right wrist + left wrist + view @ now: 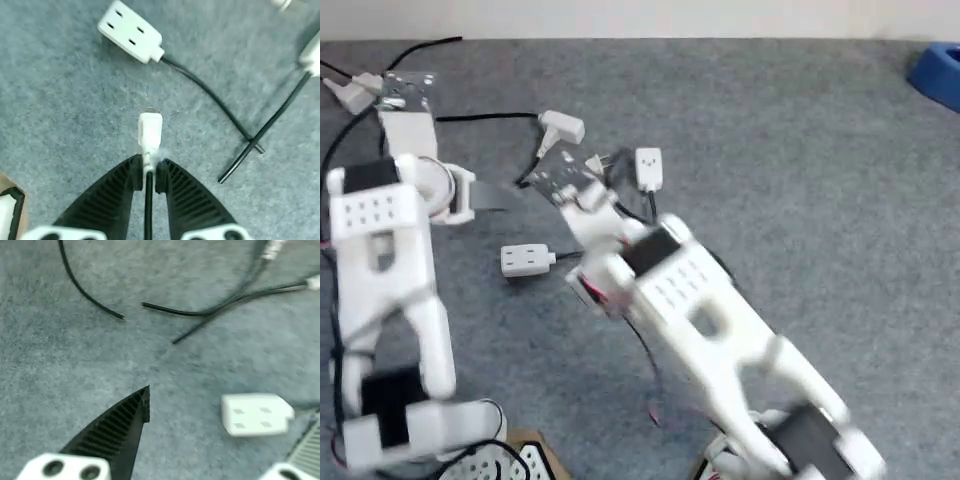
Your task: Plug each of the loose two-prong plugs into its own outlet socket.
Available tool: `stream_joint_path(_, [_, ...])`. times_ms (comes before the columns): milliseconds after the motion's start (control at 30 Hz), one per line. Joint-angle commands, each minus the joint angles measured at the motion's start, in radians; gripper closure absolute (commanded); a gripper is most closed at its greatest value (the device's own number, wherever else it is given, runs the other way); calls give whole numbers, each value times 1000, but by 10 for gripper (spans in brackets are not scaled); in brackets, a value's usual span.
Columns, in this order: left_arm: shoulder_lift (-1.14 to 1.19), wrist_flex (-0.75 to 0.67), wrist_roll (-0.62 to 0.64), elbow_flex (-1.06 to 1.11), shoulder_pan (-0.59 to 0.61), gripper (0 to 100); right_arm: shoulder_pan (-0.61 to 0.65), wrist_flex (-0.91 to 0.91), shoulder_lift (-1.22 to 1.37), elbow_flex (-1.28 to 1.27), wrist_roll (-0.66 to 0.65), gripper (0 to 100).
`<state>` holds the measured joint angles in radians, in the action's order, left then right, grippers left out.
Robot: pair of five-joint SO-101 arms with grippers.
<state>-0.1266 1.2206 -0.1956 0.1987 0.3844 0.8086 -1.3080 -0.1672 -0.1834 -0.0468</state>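
Your right claw: clamped on white plug, prongs apparently toward outlet socket ahead, apart. Your left claw: spread, same socket below, toward its right finger.

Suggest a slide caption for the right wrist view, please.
Right claw shut on a white plug against the grey carpet, with a white outlet socket lying farther ahead.

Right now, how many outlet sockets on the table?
2 clear in high view: near socket between left arm and right arm, far socket beyond the right arm. The socket by the left fingers is the near one; blurred white pieces could hide more.
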Motion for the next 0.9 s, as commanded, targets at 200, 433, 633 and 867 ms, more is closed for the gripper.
stream_joint_path(200, [535, 54, -77, -476, 50, 543, 12, -364, 512, 816, 31, 991])
stream_joint_path(433, [670, 57, -118, -518, 48, 543, 35, -458, 769, 1075, 32, 991])
stream_joint_path(633, [690, 94, -163, -504, 91, 543, 53, -456, 783, 1079, 38, 991])
stream_joint_path(867, [680, -28, -222, -289, 130, 543, 61, -418, 780, 1084, 114, 991])
